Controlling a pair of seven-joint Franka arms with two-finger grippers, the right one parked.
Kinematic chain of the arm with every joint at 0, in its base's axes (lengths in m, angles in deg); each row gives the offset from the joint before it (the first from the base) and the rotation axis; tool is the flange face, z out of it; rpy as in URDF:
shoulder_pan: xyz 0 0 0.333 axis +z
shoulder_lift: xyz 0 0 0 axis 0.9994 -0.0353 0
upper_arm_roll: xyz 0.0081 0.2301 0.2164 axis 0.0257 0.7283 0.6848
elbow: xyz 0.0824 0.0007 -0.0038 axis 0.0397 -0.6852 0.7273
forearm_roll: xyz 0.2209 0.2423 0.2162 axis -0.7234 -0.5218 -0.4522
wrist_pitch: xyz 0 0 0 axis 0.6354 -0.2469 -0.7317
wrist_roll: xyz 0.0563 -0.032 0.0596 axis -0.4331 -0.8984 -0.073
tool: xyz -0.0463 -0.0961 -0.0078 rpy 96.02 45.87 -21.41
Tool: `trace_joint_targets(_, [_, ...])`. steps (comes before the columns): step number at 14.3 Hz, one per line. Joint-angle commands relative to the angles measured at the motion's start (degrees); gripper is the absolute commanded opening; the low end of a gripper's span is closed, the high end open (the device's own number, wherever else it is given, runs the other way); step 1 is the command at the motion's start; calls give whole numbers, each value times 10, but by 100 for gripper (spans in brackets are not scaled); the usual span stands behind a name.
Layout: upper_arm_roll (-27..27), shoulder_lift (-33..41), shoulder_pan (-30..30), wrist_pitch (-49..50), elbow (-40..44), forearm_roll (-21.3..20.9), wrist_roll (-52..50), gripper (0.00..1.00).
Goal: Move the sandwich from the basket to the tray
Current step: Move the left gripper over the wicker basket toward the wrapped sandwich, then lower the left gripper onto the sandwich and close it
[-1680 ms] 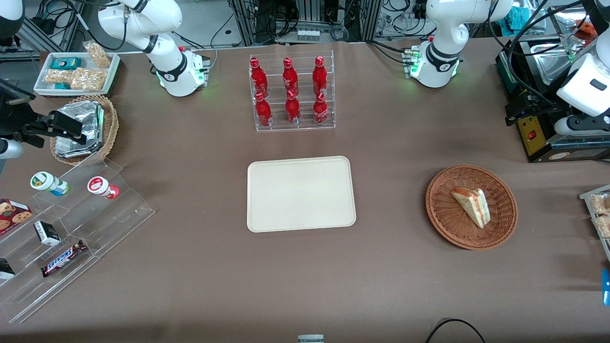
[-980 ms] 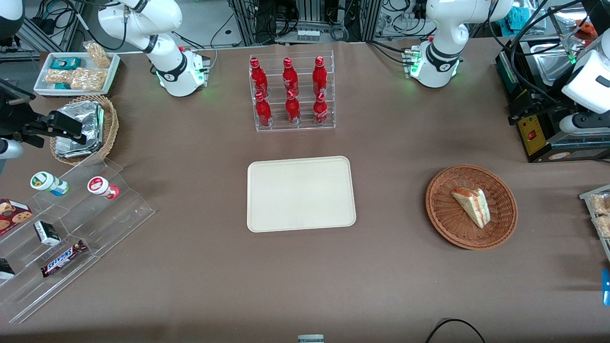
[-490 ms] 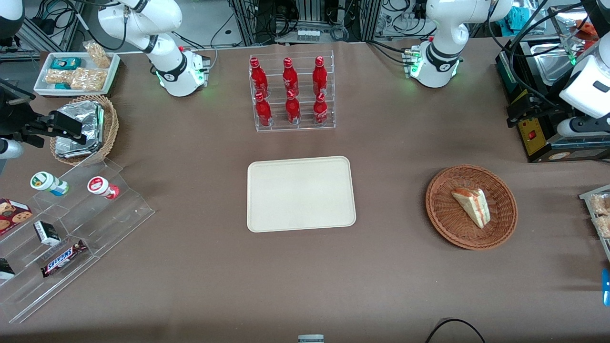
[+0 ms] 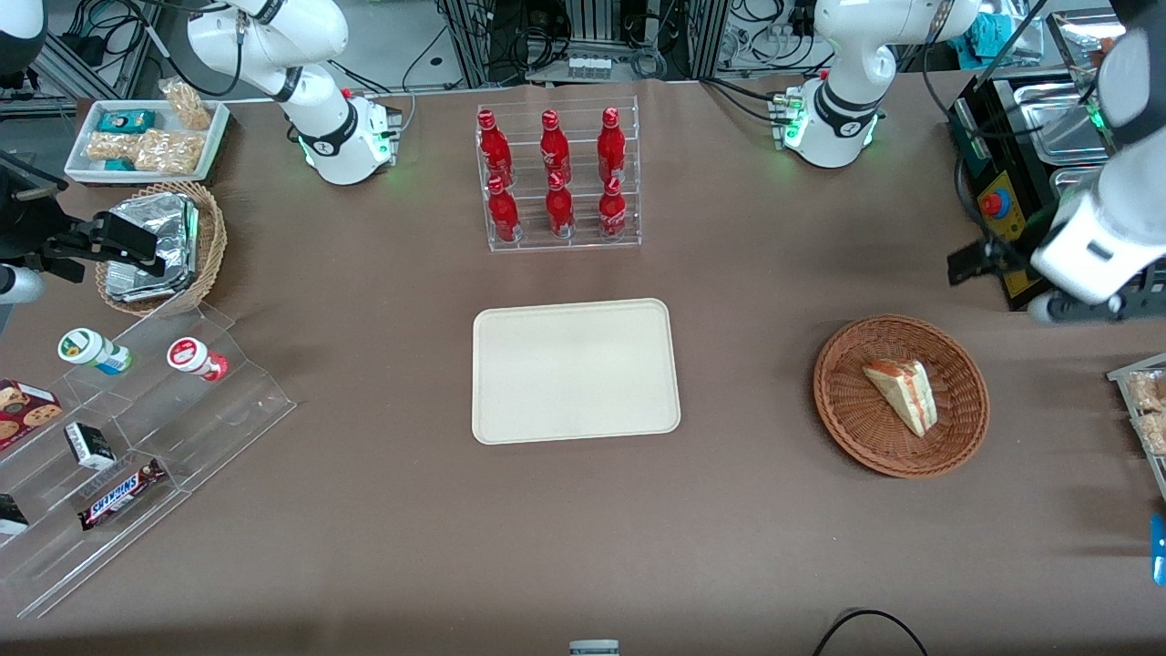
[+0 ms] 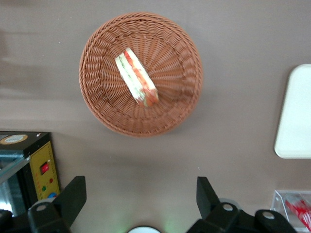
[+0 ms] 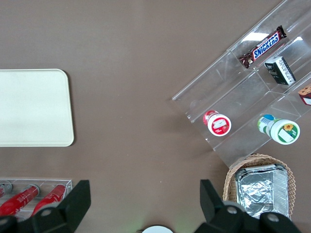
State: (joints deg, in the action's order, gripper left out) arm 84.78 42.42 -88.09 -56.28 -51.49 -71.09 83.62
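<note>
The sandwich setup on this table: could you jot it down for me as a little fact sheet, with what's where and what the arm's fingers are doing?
sandwich: lying in the basket, a wedge with red and green filling
basket: round reddish-brown wicker, toward the working arm's end of the table
tray: cream-beige, rectangular, mid-table, nothing on it
gripper: in the air, farther from the front camera than the basket, fingers spread open, holding nothing
bottle rack: six red bottles, farther from the front camera than the tray
task status: sandwich not yet picked up

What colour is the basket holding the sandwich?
Reddish-brown wicker basket, clearest in the left wrist view; the open gripper hangs off to the side of it.
</note>
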Motion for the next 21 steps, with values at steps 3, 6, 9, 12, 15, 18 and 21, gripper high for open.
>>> trace_joint_targets(3, [8, -22, 20, -162, -109, 0, -2, 100])
trace_joint_targets(6, [8, -54, 32, -248, -149, 7, -31, 100])
trace_joint_targets(9, [8, -69, 31, -336, -196, 6, -157, 100])
trace_joint_targets(12, [8, -77, 30, -421, -249, 7, -272, 100])
trace_joint_targets(15, [7, -121, 25, -451, -251, 7, -376, 100])
trace_joint_targets(18, [7, -144, 25, -460, -253, 6, -380, 66])
trace_joint_targets(21, [5, -137, 22, -432, -247, 3, -378, 6])
